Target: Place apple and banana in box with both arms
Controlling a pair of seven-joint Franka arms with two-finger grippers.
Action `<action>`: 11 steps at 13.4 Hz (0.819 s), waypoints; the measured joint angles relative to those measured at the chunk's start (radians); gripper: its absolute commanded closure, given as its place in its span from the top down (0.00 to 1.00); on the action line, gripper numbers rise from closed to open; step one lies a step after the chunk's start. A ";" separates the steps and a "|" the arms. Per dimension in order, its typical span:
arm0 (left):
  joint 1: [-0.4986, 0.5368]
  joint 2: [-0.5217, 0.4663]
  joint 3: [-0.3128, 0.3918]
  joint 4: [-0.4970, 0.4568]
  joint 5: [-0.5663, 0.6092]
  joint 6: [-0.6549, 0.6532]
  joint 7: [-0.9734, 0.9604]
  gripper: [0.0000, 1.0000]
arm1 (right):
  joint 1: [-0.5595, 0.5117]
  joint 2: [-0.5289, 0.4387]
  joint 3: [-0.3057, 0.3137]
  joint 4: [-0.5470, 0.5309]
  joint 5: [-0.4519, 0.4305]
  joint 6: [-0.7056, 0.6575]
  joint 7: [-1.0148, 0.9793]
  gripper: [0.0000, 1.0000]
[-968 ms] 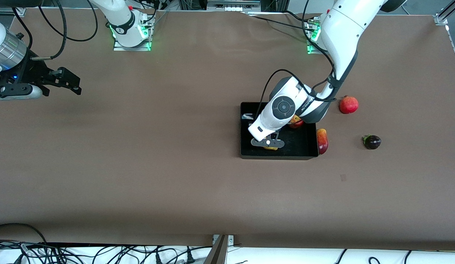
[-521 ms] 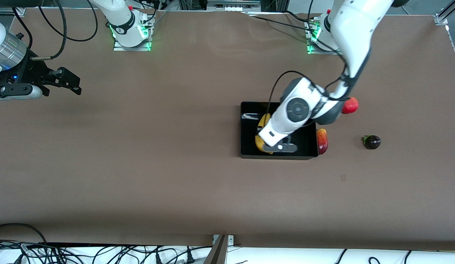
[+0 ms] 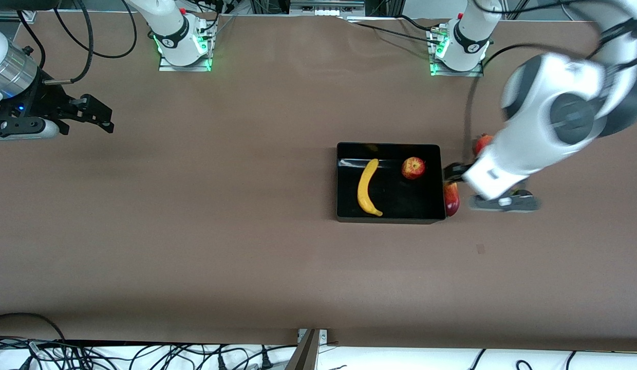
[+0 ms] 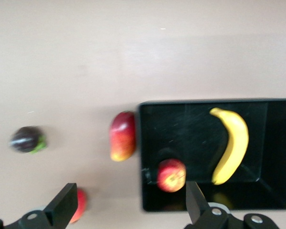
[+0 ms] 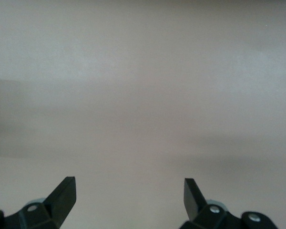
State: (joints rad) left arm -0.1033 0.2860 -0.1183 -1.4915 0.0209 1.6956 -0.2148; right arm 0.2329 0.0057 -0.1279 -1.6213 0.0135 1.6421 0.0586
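Note:
The black box (image 3: 390,218) holds the yellow banana (image 3: 367,187) and the red-and-yellow apple (image 3: 413,167), lying apart. My left gripper (image 3: 478,177) is open and empty, up in the air over the table just past the box's wall at the left arm's end. The left wrist view shows its fingers spread (image 4: 131,207) over the box (image 4: 190,124), the apple (image 4: 171,175) and the banana (image 4: 232,144). My right gripper (image 3: 98,114) waits open and empty at the right arm's end; in its wrist view (image 5: 128,200) only bare table shows.
An elongated red-yellow fruit (image 3: 451,199) lies against the box's outer wall, also seen in the left wrist view (image 4: 122,135). A plain red round fruit (image 3: 480,142) is partly hidden by the left arm. A dark purple fruit (image 4: 27,140) lies farther toward the left arm's end.
My left gripper let go of the banana, rose out of the box and swung toward the left arm's end. The banana now lies in the box. The right arm has not moved.

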 measured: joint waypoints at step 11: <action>0.036 -0.223 0.091 -0.144 0.010 -0.049 0.104 1.00 | 0.000 0.000 0.000 0.000 0.000 0.000 0.000 1.00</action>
State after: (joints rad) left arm -0.0674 0.0629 -0.0269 -1.6352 0.0313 1.6463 -0.1104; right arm 0.2325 0.0059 -0.1279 -1.6209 0.0135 1.6423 0.0586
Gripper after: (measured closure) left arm 0.000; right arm 0.000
